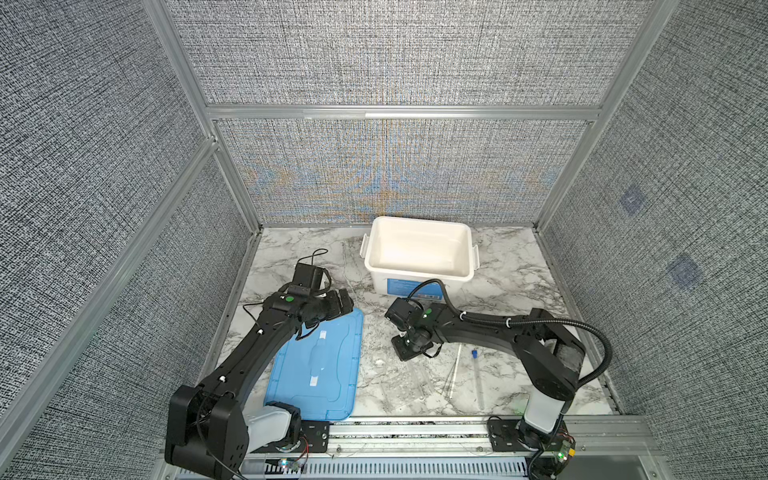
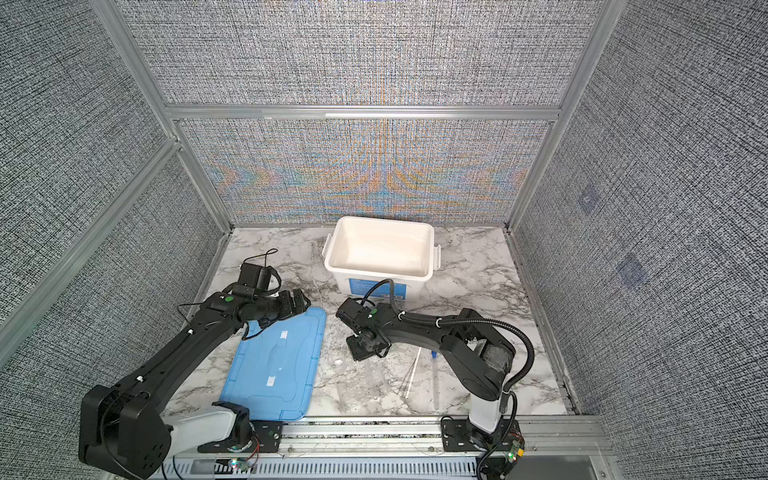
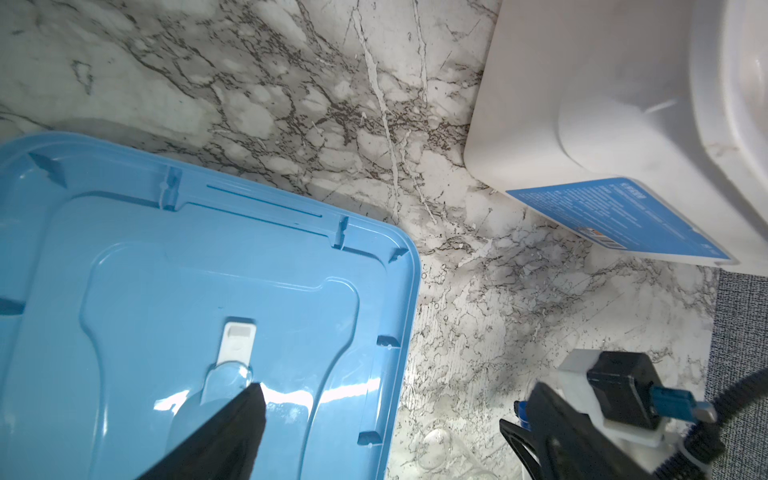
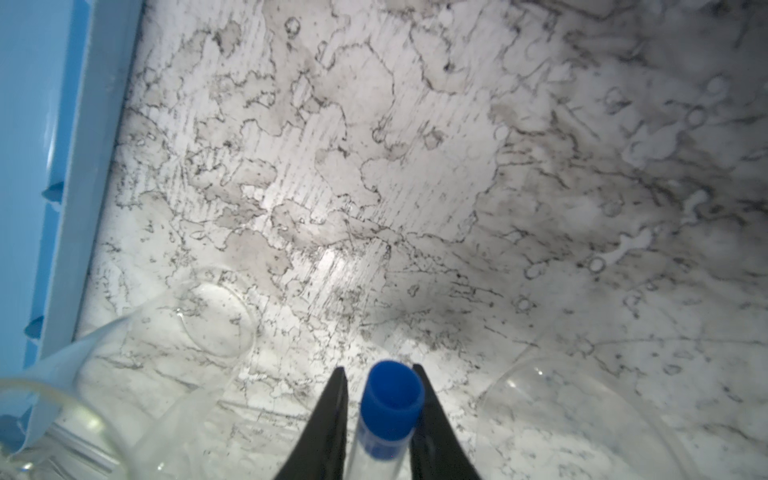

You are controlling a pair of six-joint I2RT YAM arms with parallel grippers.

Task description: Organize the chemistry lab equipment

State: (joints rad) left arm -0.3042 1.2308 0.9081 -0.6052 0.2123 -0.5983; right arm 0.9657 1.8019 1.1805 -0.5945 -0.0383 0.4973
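Right pincer [image 4: 377, 370] is clamping a blue-capped tube [image 4: 390, 399] over the table [image 4: 415, 166]; left pincer [image 1: 347, 301] is hovering wide open.

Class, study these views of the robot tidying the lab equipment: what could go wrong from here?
The clear tube with a blue cap is held lengthwise in the jaws of the right gripper; being smooth, it might slip out onto the marble tabletop.
A clear round dish and a clear curved vessel sit close beside that gripper, nearly invisible; a swing could knock them.
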